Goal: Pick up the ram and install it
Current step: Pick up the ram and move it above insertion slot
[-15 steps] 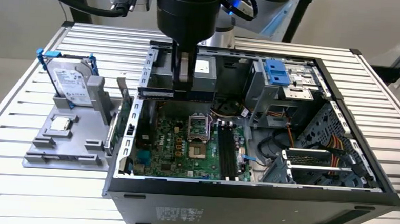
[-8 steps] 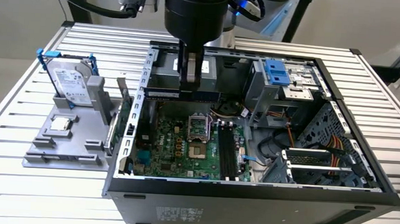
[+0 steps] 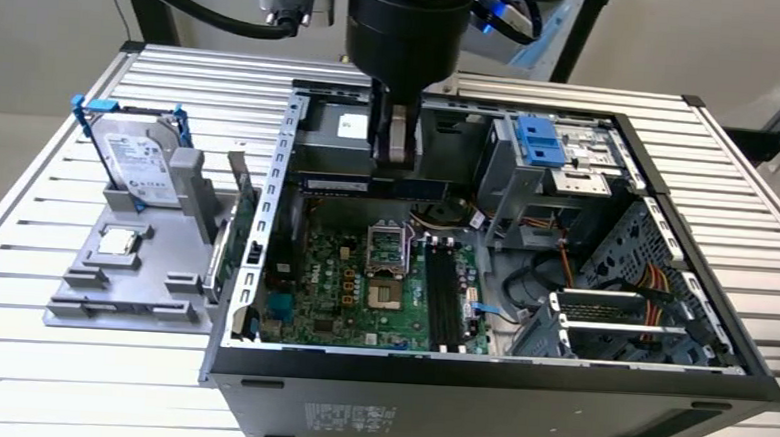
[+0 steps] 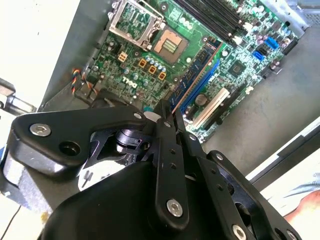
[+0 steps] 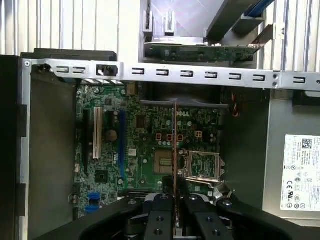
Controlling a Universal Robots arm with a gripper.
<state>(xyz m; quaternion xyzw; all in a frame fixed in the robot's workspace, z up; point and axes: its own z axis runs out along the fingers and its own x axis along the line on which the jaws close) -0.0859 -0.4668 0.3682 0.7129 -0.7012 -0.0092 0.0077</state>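
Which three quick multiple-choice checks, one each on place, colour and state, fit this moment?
1. Where is the hard drive? A in the case; B on the grey holder at the exterior view's left; C on the floor.
2. Its frame is: A red; B yellow; C blue.
3. The hand is: A shut on the ram; B open; C shut on the processor.
B, it stands on the holder; C, the frame is blue; A, the ram is clamped in it above the motherboard.

Slotted aluminium table (image 3: 34, 380) under the claw (image 3: 396, 157), running out past it on all sides. Behind the claw: black upright posts (image 3: 137, 10), pale plain wall (image 3: 40, 20). Lighting even and soft.
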